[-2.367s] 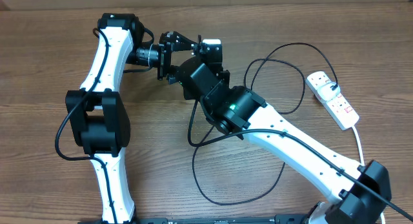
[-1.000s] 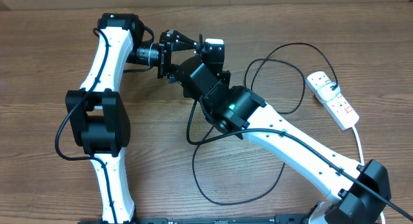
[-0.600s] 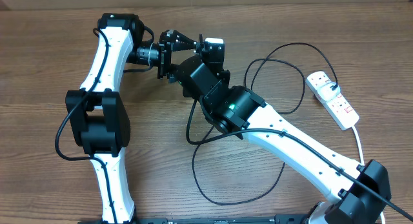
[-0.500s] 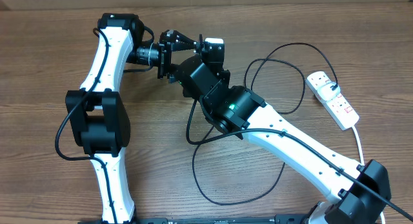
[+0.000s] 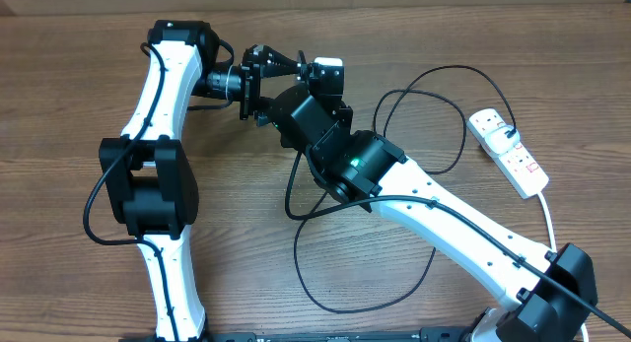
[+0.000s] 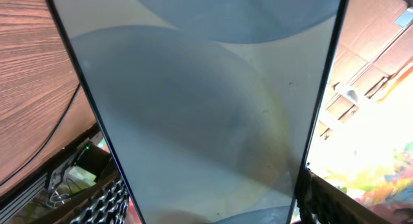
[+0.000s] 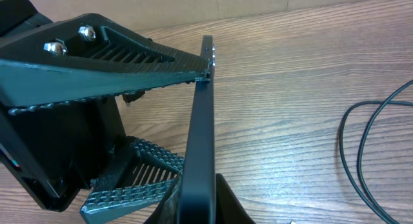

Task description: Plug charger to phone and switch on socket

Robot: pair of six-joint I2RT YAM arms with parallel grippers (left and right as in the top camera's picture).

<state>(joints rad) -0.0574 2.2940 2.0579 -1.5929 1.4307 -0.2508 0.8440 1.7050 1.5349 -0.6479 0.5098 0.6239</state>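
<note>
The phone is held up off the table, its pale lit screen filling the left wrist view. My left gripper is shut on it across its width, one ribbed finger at each long edge. In the right wrist view the phone stands edge-on, and my right gripper is shut on its thin end. From overhead, only the phone's top shows between the two wrists. The charger lies in loose black loops on the table, one end at the socket far right. Its free plug is not visible.
The socket's thick white cord runs down the right side beside my right arm. My left arm stands at the left. Charger loops lie on the wood just right of the phone.
Overhead, both arms stay together at the phone and nothing else shifts; the phone's top edge sits a touch further right. The charger and the socket lie as before.
</note>
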